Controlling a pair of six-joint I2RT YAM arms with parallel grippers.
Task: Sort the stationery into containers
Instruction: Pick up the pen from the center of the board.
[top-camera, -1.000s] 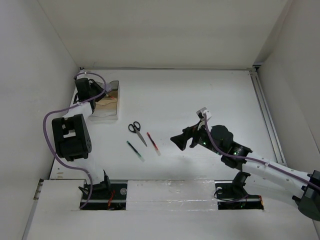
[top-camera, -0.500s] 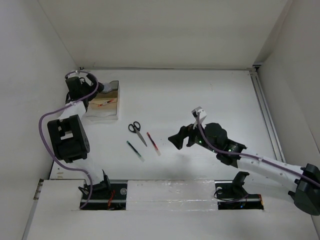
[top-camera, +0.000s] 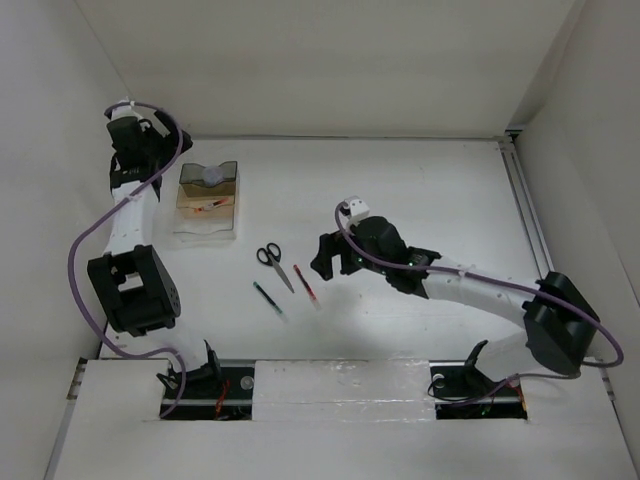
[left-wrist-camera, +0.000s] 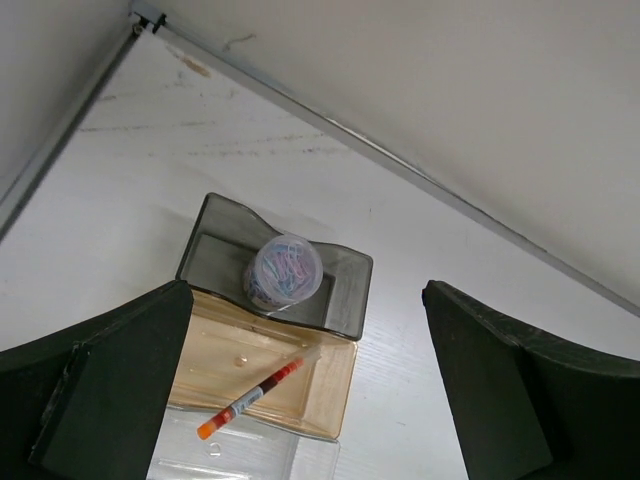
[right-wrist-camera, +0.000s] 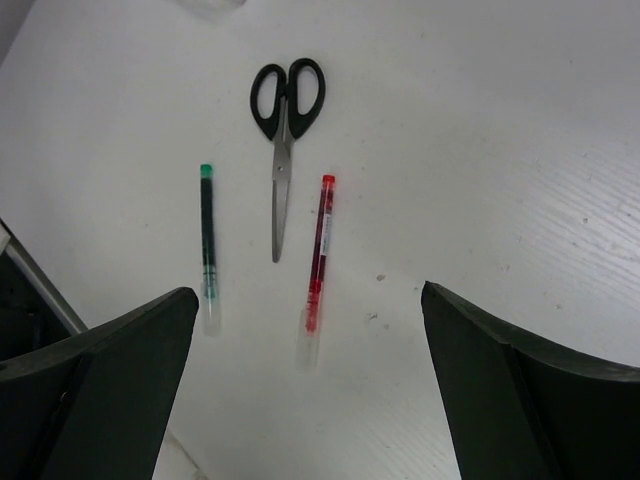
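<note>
The container (top-camera: 205, 226) sits at the back left, and a lilac cylinder (top-camera: 210, 175) stands in its dark far compartment. In the left wrist view the cylinder (left-wrist-camera: 283, 272) holds coloured clips, and an orange-tipped red pen (left-wrist-camera: 252, 398) lies in the container's (left-wrist-camera: 325, 385) brownish middle section. My left gripper (top-camera: 165, 150) hangs open and empty above the box (left-wrist-camera: 306, 290). Black-handled scissors (right-wrist-camera: 285, 110), a red pen (right-wrist-camera: 318, 255) and a dark green pen (right-wrist-camera: 208, 240) lie on the table. Just right of the red pen (top-camera: 307, 287) hovers my open right gripper (top-camera: 320, 258).
White walls close in the table on the left, back and right. A metal rail (top-camera: 530, 230) runs along the right edge. The scissors (top-camera: 270, 258) and dark pen (top-camera: 270, 301) lie close together at mid-table, left of the right arm.
My left gripper opened, left the orange-tipped pen in the brownish section, and drew up and back toward the corner. My right gripper moved left to the red pen.
</note>
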